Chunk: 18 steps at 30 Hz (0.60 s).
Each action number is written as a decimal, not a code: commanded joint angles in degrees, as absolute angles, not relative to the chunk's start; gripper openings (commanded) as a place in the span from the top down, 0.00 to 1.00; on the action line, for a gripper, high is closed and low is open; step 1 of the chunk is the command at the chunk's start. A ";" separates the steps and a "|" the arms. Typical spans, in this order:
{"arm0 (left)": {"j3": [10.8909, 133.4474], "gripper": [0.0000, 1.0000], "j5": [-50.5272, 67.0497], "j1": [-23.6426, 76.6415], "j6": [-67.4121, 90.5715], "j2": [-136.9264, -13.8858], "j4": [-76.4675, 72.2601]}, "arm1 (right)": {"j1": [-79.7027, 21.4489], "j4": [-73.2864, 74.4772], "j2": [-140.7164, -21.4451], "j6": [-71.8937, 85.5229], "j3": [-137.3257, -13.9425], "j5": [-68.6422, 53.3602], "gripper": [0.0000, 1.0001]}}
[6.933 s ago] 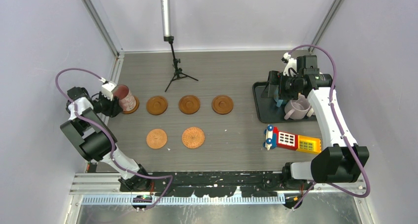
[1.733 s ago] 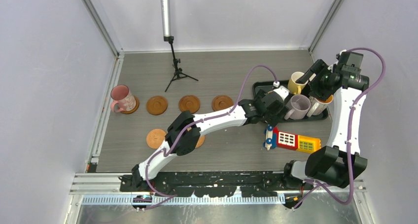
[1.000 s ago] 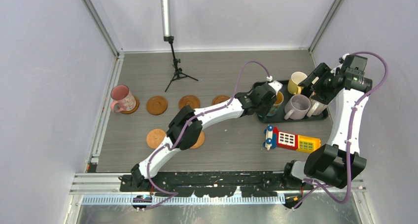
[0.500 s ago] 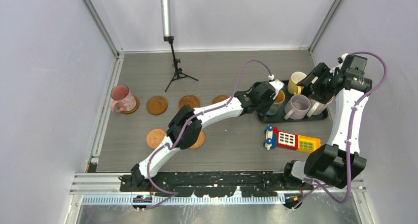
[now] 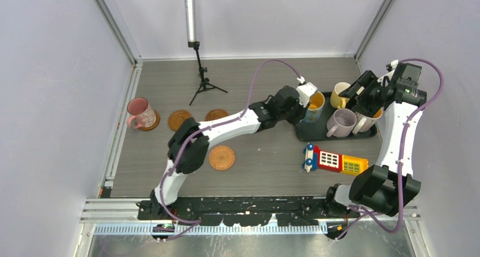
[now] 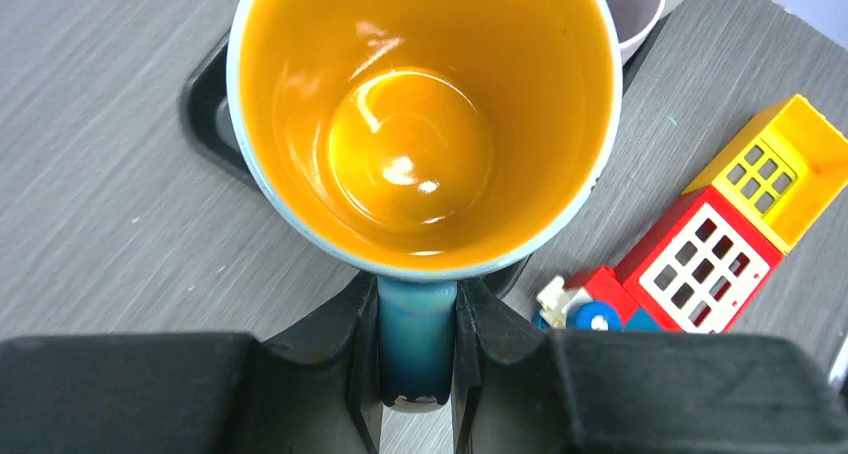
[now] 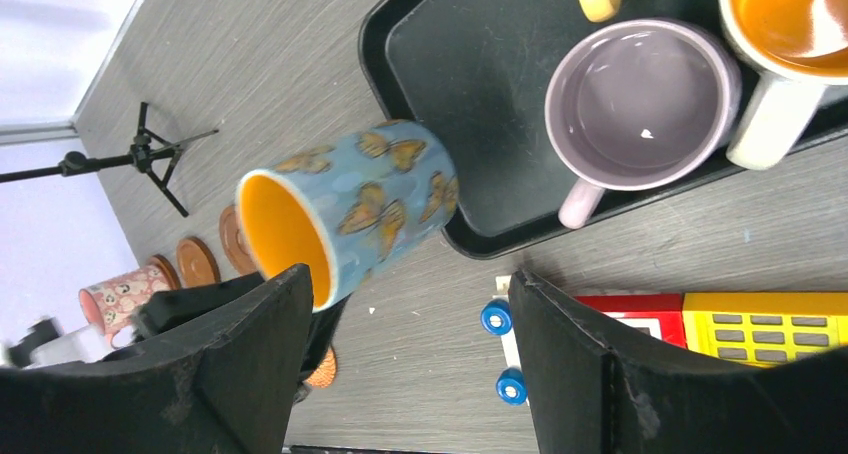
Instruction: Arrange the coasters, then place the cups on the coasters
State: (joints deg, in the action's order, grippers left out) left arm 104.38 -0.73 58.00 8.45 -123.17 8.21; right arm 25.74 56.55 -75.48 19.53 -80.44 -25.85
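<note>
So, left gripper (image 6: pixel 416 326) grips the blue mug (image 6: pixel 420 124) by its handle; bare coasters (image 5: pixel 221 157) lie well off to its left.

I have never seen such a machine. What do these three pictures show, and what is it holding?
Two white robot arms are bolted to a grey table. One picture looks down from above; the other two come from cameras on each wrist. The left tool is shut on the handle of the blue butterfly mug with orange inside, tilted. The right tool is open, holding nothing, above the black rectangular tray with other mugs. Round brown coasters lie left; a pink mug stands on one.
</note>
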 commanded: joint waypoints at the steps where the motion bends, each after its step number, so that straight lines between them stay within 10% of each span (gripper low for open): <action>1: 99.11 1.00 1.14 54.88 5.72 -108.21 -4.03 | 25.93 53.72 -74.61 19.41 -80.79 -30.24 0.23; 18: 61.68 1.00 5.25 34.89 2.41 -67.20 13.15 | 14.64 49.49 -76.78 18.44 -79.17 -28.15 0.21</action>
State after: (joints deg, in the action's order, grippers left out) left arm 65.78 3.70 38.94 5.45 -76.88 14.09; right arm 17.28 52.45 -76.51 19.51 -78.11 -28.64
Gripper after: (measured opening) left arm 0.251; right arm 0.783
